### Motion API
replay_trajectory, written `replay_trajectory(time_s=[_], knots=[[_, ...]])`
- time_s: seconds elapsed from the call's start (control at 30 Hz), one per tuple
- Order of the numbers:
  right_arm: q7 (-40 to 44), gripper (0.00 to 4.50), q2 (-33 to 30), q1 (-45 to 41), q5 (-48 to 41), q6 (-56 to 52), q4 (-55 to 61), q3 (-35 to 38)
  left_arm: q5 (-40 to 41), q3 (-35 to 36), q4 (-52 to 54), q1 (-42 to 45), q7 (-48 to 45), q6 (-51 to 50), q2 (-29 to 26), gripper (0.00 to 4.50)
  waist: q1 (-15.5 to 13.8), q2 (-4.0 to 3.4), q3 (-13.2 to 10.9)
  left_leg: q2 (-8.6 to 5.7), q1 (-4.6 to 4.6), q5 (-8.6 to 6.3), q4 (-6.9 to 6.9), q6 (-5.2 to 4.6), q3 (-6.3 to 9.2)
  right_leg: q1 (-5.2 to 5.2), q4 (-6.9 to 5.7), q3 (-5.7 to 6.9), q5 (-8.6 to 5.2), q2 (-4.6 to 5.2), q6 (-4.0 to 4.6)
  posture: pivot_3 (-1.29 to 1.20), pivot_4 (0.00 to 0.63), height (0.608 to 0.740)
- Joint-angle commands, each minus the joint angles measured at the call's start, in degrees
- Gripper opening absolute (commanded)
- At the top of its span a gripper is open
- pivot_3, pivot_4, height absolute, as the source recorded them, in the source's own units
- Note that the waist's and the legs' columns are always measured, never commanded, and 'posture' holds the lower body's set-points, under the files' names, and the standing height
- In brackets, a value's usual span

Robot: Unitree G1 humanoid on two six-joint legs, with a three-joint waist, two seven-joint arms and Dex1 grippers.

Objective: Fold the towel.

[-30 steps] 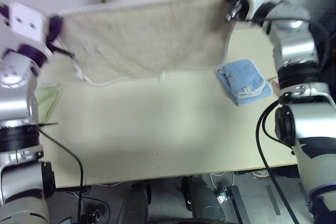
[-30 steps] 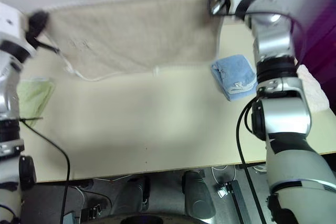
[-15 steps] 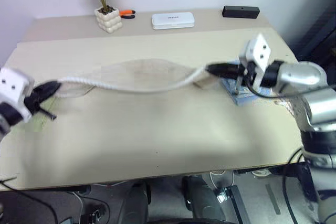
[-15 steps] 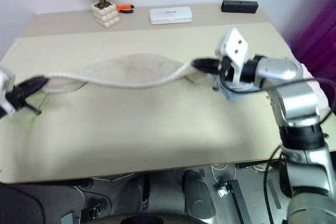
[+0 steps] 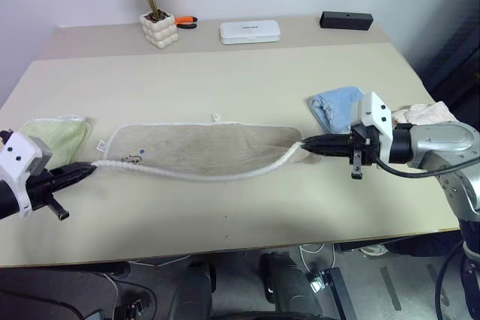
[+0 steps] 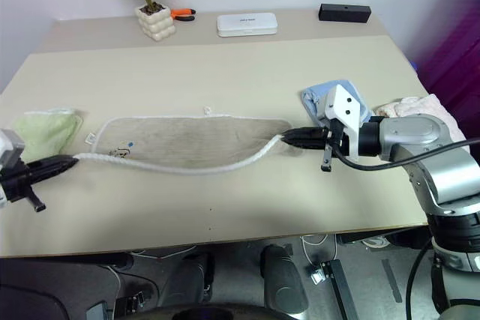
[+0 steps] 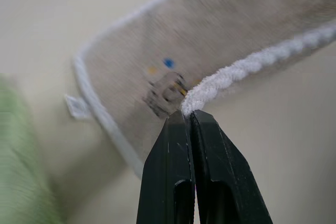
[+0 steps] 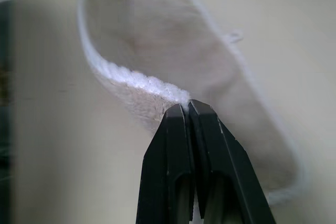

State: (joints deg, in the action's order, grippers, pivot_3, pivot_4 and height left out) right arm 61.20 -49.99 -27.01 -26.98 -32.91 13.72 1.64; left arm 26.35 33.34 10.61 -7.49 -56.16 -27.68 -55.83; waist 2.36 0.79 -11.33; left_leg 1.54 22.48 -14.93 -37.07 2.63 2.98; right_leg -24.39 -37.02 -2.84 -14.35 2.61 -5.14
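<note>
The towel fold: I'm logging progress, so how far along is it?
Done: the towel lies laid out on the table. In hand: the left gripper and right gripper are each shut on a corner of its near white edge, which hangs between them just off the table. Left: carrying that edge across to complete the fold, then releasing.

Both arms spread low — left claw (image 5: 88, 169) and right claw (image 5: 306, 142) clamped shut.

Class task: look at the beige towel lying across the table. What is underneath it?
The beige towel lies flat on the cream table; bare tabletop shows all round it. Its near edge is lifted by both pincers. Whatever might lie beneath the cloth is covered.
</note>
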Motion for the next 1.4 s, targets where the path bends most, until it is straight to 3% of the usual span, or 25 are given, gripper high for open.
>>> replay_trajectory(time_s=[0.03,0.73,0.8,0.87,0.97,1.17,1.4], knots=[[-3.09,0.05,2.4,-3.51,5.87,4.94,-5.83,-2.94,-4.82,-5.36,-4.77,5.64,2.81,5.96,0.48,0.0,0.04,0.02,0.0,0.0,0.0,0.0,0.0,0.0,0.01,0.0,-0.01,0.0,0.01,-0.03,0.01,0.0,0.15,0.737],[-2.19,0.05,3.42,-4.2,7.68,6.82,-7.74,-3.16,-5.8,-6.68,-7.09,6.9,2.6,8.48,0.49,0.0,0.08,0.02,0.0,0.03,0.07,-0.08,0.03,-0.14,-0.02,-0.12,-0.09,-0.01,0.11,-0.02,-0.25,0.0,0.15,0.737],[-7.6,0.05,9.62,-8.87,13.85,10.81,-20.49,-7.88,-15.17,-17.98,-27.04,25.74,7.57,16.91,5.69,0.0,-0.43,-0.14,0.09,0.02,0.01,-0.08,0.03,-0.14,-0.03,-0.06,-0.08,-0.01,0.11,-0.01,-0.25,0.0,0.15,0.737],[-9.55,0.05,12.8,-11.33,17.16,13.4,-27.17,-9.73,-20.03,-23.2,-38.57,35.46,9.21,22.44,8.19,0.0,-1.31,0.07,0.09,-0.01,-0.36,-0.02,-0.08,-0.11,0.15,0.41,-0.06,0.11,0.13,-0.18,0.0,0.0,0.15,0.737],[-8.86,0.05,13.93,-12.18,18.23,15.37,-29.52,-9.75,-20.99,-24.34,-44.51,37.67,8.22,26.97,8.3,0.0,-0.74,0.14,0.13,-0.02,-0.18,0.17,-0.05,-0.05,0.22,0.31,0.01,0.05,0.44,-0.17,-0.05,0.0,0.15,0.737],[-7.79,0.05,14.7,-13.15,18.98,17.2,-31.7,-9.78,-20.77,-24.65,-47.66,38.19,7.09,30.31,8.04,0.0,0.23,0.14,0.13,-0.05,0.97,0.15,0.0,-0.05,-0.02,-1.09,-0.18,-0.01,0.38,-0.02,-0.3,0.0,0.15,0.737],[-7.65,0.05,15.04,-13.53,19.42,18.16,-32.84,-9.53,-20.33,-24.49,-48.01,37.98,5.58,30.61,7.35,0.0,0.12,0.14,0.13,-0.05,0.81,0.14,-0.14,-0.09,0.0,-0.85,-0.27,0.0,0.43,-0.04,-0.28,0.0,0.15,0.737]])
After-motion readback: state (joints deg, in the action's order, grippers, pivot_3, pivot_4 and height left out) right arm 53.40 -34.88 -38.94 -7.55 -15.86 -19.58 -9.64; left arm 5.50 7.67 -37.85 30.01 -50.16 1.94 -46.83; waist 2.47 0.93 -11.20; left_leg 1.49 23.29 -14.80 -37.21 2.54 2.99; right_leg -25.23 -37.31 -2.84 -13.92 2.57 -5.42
